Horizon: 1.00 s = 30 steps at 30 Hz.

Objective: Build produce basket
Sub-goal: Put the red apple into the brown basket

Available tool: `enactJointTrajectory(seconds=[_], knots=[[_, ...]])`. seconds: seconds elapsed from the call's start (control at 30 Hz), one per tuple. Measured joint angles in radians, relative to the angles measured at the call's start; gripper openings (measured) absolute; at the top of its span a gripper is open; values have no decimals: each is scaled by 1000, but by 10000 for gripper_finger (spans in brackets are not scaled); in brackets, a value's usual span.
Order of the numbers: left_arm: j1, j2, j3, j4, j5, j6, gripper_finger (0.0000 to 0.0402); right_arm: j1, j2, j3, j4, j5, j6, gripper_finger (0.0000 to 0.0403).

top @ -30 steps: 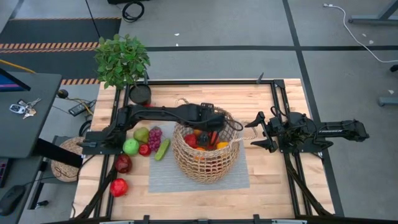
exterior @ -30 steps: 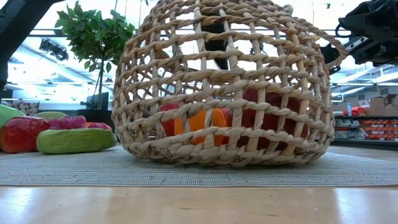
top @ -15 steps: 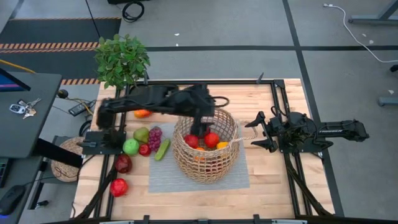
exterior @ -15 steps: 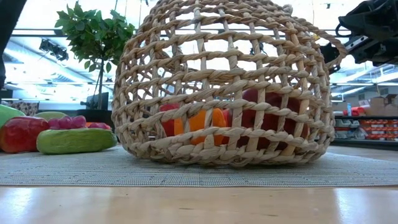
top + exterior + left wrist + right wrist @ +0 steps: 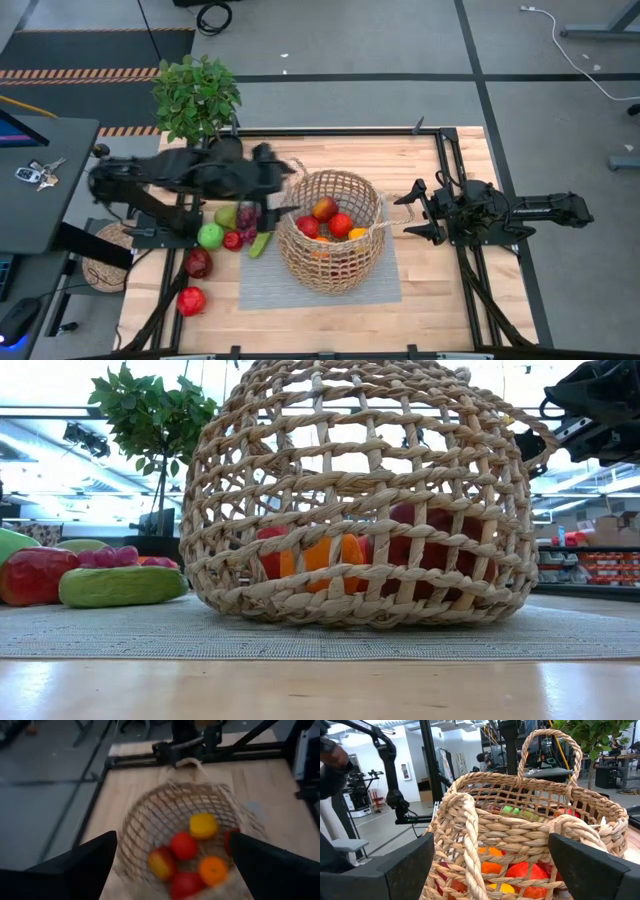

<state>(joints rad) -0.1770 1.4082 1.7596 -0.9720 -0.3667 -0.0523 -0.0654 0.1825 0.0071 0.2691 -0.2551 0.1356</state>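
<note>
Wooden bench (image 5: pixel 430 170), grey mat (image 5: pixel 385 285) under basket (image 5: pixel 331 262); potted plant (image 5: pixel 195 95) behind left end effector (image 5: pixel 268 190), open, empty; right end effector (image 5: pixel 412 212) open, empty, beside basket handle.

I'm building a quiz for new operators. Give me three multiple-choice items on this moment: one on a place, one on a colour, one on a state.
1. Where does the cucumber lie?
A. inside the basket
B. on the table left of the basket
C. on the floor

2. What colour is the apple next to the pear?
A. green
B. blue
C. white

3. How is the right gripper?
A. shut on a lemon
B. shut on the basket handle
C. open, holding nothing

Answers: 1 B, the high view shows it just outside the basket on the left arm's side. 2 A, it shows bright green beside the pear. 3 C, its fingers stand apart beside the basket with nothing gripped between them.
</note>
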Motion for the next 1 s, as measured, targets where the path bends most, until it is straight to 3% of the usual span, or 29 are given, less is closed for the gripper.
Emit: enactJointTrajectory(seconds=[0.17,0.33,0.43,0.53,0.7,0.87,1.0], knots=[[-47,-134,-110,-106,26,-253,390,0,0,0,0,0,0,394],[-125,-202,-132,-256,104,-495,390,0,0,0,0,0,0,394],[-192,-206,-133,-315,101,-664,390,0,0,0,0,0,0,394],[-257,-197,-133,-384,77,-739,390,0,0,0,0,0,0,394],[-353,-114,-140,-576,60,-921,390,0,0,0,0,0,0,394],[-431,-56,-286,-540,213,-1018,390,0,0,0,0,0,0,394],[-473,-17,-450,-422,439,-1065,390,0,0,0,0,0,0,394]])
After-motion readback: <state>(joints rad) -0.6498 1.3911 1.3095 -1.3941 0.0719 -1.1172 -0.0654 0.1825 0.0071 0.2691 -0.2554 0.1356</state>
